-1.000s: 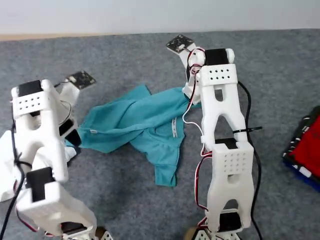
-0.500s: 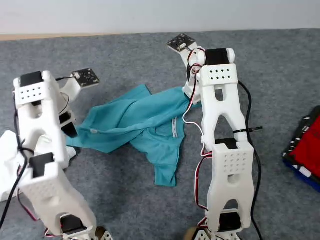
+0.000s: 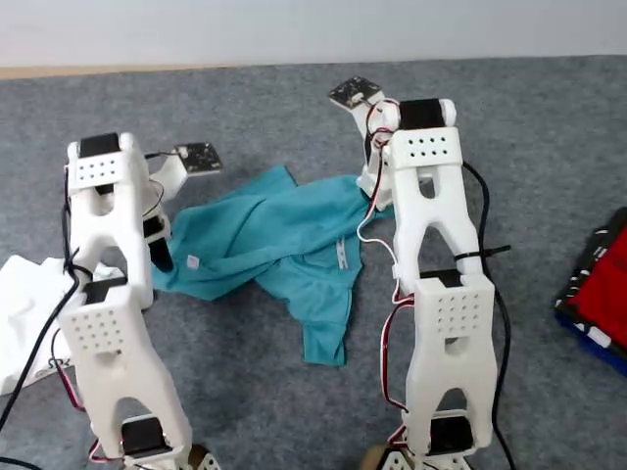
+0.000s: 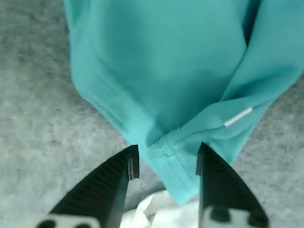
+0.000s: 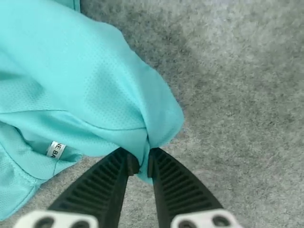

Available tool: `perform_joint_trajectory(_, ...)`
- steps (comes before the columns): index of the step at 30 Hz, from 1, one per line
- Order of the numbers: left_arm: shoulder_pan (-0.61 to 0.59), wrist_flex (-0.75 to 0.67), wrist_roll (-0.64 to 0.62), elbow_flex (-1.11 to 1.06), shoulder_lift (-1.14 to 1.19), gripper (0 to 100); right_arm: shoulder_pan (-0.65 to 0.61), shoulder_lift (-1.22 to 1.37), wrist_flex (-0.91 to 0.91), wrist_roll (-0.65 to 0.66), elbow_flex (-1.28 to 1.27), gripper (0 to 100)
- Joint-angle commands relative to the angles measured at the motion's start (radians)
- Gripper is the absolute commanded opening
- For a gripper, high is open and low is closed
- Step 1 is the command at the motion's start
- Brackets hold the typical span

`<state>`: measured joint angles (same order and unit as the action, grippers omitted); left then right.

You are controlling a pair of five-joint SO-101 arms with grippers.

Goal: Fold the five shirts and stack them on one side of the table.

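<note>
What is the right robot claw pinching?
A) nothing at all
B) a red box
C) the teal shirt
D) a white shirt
C: in the right wrist view, the right gripper is closed on a bunched edge of the teal shirt.

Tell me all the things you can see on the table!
shirt: one, teal, lying crumpled in the middle, between the two arms.
white cloth: one, white, at the edge beside the left arm.
red pile: one, red, at the edge past the right arm.
table: one, grey and fuzzy, under everything.
left gripper: one, black, open around a corner of the shirt.
right gripper: one, black, shut on the shirt's other side.
</note>
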<state>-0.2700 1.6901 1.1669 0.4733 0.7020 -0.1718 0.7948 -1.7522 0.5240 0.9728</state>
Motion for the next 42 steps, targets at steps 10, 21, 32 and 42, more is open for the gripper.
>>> perform_joint_trajectory(10, -0.009, 0.064, 0.041, -0.053, 0.002, 20, 0.010, -0.018, -0.042, -0.011, 0.052, 1.4)
perform_joint_trajectory(21, -0.011, 0.064, 0.060, -0.117, 0.000, 13, 0.010, -0.021, -0.042, -0.011, 0.052, 1.4)
perform_joint_trajectory(32, -0.034, 0.064, 0.054, -0.162, -0.141, 1, 0.015, -0.064, -0.044, -0.011, 0.052, 1.2)
perform_joint_trajectory(42, -0.086, 0.063, -0.032, -0.232, -0.554, 1, 0.019, -0.194, -0.044, -0.011, 0.049, 1.1)
